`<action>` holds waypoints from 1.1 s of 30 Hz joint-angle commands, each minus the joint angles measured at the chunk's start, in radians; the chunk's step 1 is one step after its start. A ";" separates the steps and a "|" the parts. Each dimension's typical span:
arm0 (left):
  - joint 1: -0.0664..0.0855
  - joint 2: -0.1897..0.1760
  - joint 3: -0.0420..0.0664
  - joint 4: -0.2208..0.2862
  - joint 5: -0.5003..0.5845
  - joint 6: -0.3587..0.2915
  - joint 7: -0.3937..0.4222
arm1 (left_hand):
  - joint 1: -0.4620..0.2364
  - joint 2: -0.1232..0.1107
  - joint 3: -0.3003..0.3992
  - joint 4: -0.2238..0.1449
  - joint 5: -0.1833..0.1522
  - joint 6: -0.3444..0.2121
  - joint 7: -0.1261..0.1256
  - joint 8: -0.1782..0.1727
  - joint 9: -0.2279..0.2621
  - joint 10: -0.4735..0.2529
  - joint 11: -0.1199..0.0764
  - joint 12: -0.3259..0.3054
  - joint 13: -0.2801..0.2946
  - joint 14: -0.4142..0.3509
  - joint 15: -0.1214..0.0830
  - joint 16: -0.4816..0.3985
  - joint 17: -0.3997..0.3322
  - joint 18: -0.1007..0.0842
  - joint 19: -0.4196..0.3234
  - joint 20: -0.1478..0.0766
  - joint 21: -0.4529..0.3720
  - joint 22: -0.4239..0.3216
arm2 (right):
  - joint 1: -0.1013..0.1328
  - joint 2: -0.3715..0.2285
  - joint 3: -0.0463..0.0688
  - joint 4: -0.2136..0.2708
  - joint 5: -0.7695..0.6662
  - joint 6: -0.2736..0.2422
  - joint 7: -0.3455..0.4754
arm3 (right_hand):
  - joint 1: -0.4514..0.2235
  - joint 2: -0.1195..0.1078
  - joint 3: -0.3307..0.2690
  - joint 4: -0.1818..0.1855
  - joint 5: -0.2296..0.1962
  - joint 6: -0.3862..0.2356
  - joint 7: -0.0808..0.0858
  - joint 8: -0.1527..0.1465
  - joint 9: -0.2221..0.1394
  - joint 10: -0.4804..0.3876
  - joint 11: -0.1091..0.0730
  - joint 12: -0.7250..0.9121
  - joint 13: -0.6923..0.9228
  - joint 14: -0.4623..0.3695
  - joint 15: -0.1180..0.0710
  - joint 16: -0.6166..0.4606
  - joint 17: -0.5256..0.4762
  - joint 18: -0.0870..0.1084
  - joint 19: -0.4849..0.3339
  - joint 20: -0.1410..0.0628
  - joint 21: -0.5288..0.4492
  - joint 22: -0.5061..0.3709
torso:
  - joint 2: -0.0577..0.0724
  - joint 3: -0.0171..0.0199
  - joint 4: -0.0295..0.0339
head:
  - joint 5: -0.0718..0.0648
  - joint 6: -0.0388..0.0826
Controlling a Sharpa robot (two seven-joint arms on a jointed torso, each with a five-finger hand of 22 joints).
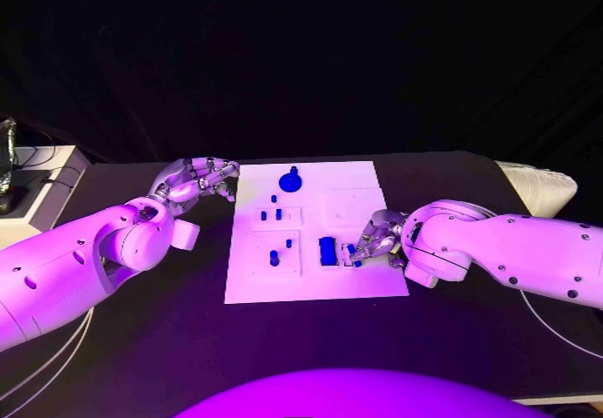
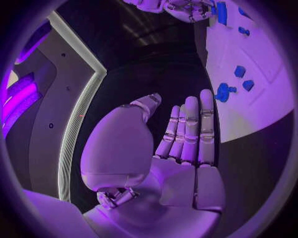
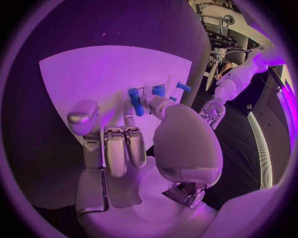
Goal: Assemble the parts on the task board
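Note:
The white task board [image 1: 358,205] lies mid-table. Blue parts stand on it: a round knobbed part [image 1: 290,181] at the far edge, short pegs [image 1: 270,214] in the middle, and a tall block [image 1: 328,251] near the front. My right hand [image 1: 381,235] hovers over the board's right side beside that block, fingers curled down. There its thumb and a finger pinch a blue peg [image 3: 134,95], and two more blue parts [image 3: 159,90] stand just beyond. My left hand [image 1: 199,180] hovers by the board's far left corner, part open, holding nothing.
A white cabinet [image 1: 44,178] stands off the table's left side. The left wrist view shows the board [image 2: 267,114] with the round part [image 2: 222,91] and my right hand [image 2: 186,7] beyond it. Bare black table surrounds the board.

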 commanded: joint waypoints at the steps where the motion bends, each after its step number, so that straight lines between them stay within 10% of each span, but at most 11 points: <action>1: 0.000 0.000 0.001 0.003 -0.001 0.019 0.001 | 0.002 0.011 -0.002 0.006 -0.003 -0.006 0.001 0.001 -0.001 -0.008 -0.001 -0.002 -0.001 0.001 0.000 0.003 -0.001 0.006 0.008 0.002 -0.006 -0.002 | -0.001 0.004 0.000 0.003 -0.004 0.009 0.005 | -0.019 -0.001 -0.009 0.015 -0.016 0.009 0.000 -0.004 -0.002 0.092 -0.006 0.000 0.247 0.097 -0.004 -0.003 0.231 -0.004 0.000 -0.002 -0.004 -0.002 | 0.000 0.0004 -0.0003 | 0.001 0.000; 33: 0.000 0.000 0.001 0.002 -0.003 0.023 -0.006 | 0.004 0.012 -0.004 0.008 -0.002 -0.006 0.001 0.001 -0.002 -0.011 0.000 -0.003 -0.002 0.001 0.000 0.003 -0.001 0.005 0.008 0.003 -0.008 -0.003 | -0.001 0.037 0.000 -0.033 -0.034 -0.022 0.022 | -0.049 -0.004 -0.061 0.063 -0.055 0.024 -0.008 0.007 0.001 0.093 -0.013 0.003 0.249 0.097 -0.010 -0.003 0.232 -0.004 0.005 -0.007 -0.010 -0.002 | 0.002 0.0003 0.0008 | 0.004 0.000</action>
